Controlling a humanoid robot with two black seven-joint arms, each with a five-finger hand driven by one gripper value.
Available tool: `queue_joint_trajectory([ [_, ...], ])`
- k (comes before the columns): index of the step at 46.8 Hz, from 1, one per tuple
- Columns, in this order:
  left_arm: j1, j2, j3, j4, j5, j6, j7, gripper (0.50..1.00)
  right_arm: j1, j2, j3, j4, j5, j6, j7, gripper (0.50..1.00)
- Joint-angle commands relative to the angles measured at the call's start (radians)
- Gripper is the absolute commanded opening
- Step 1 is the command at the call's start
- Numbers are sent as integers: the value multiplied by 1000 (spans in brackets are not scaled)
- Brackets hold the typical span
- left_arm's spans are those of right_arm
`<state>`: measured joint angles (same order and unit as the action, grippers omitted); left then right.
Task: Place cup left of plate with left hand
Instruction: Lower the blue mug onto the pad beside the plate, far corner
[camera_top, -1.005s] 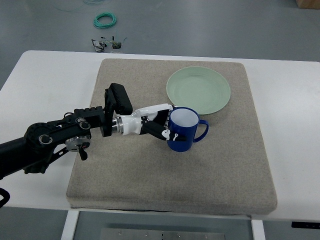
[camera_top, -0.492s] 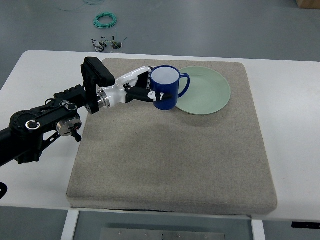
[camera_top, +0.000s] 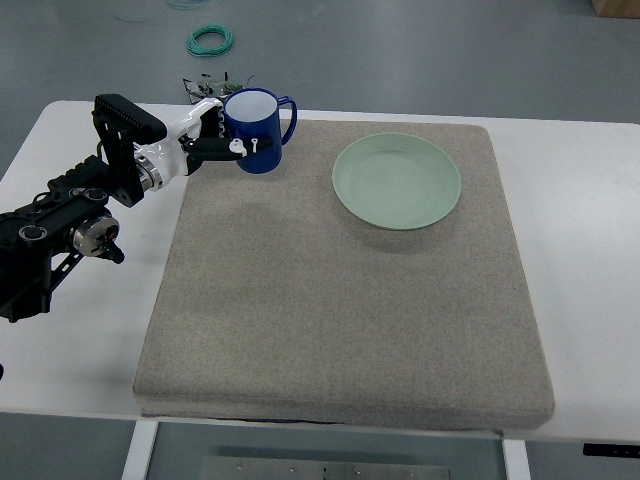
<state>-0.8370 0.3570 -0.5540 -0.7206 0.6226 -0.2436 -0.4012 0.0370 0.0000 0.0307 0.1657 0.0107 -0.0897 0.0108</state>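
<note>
A blue cup (camera_top: 256, 131) with a white inside is upright in my left hand (camera_top: 218, 137), whose fingers are curled around its left side. The cup is held above the far left corner of the grey mat (camera_top: 340, 300), its handle pointing right. A pale green plate (camera_top: 397, 181) lies on the mat at the far right, well apart from the cup. The left arm comes in from the left edge over the white table (camera_top: 80, 330). The right hand is not in view.
A green coil of cable (camera_top: 211, 40) and a small dark clutter (camera_top: 205, 88) lie on the floor beyond the table's far edge. The mat covers most of the white table.
My left hand has carried the cup from the mat's middle, up past the plate's left rim, then further left and back to the mat's far left corner. The plate has not moved.
</note>
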Motion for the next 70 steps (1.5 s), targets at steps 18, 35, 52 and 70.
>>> queue_joint_trajectory([
  [18, 48, 2, 8, 24, 2, 0, -34, 726, 0, 0, 0, 0, 0, 1, 0, 934],
  [35, 65, -7, 9, 58, 3, 9, -36, 776, 0, 0, 0, 0, 0, 1, 0, 934],
  [52, 70, -10, 14, 86, 17, 12, -91, 776, 0, 0, 0, 0, 0, 1, 0, 934],
  [70, 82, -32, 14, 112, 19, 13, -91, 814, 0, 0, 0, 0, 0, 1, 0, 934],
])
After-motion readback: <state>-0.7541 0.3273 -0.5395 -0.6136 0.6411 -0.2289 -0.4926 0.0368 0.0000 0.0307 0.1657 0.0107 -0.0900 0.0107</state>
